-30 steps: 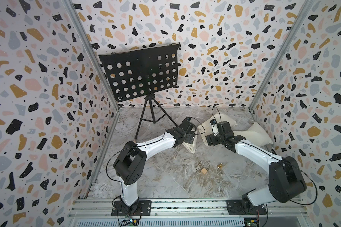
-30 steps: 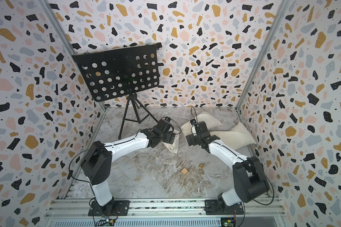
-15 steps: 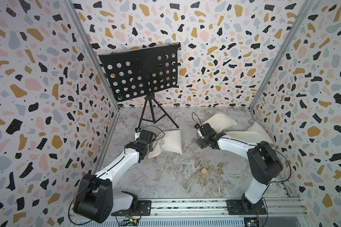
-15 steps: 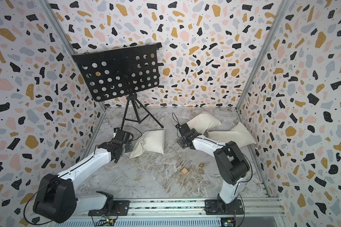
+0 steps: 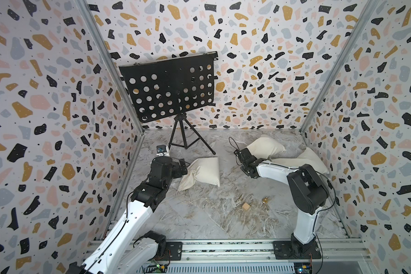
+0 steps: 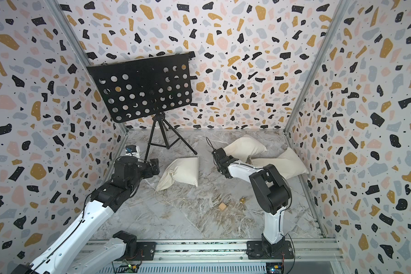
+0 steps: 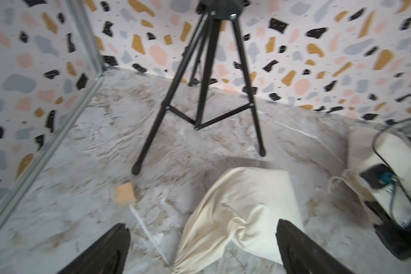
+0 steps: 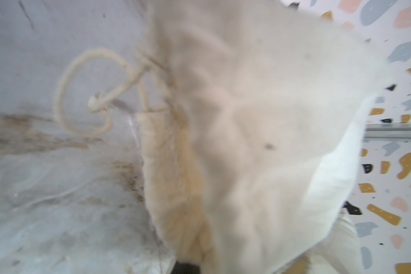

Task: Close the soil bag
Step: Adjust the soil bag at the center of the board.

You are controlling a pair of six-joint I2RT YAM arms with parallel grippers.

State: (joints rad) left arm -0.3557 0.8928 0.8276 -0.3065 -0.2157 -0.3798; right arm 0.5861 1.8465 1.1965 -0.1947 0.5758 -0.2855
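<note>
Wooden cube [image 5: 246,206] and small brass piece [image 5: 265,200]: lying apart on the marble floor [image 5: 223,225], nearest the rail.
Soil bag [image 5: 203,174]: lying mid-floor on its side, neck gathered, drawstring [image 5: 195,201] trailing toward the rail.
Left gripper [image 5: 184,167]: hovering wide open well above the floor, away from the neck, empty.
Right gripper [image 5: 238,155]: sitting closed against a second cream bag [image 5: 265,147] farther back; whether it is pinching cloth cannot be told.
Music stand [image 5: 169,87]: standing by the back wall.

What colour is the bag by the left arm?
The soil bag is cream; clearest in the left wrist view.
</note>
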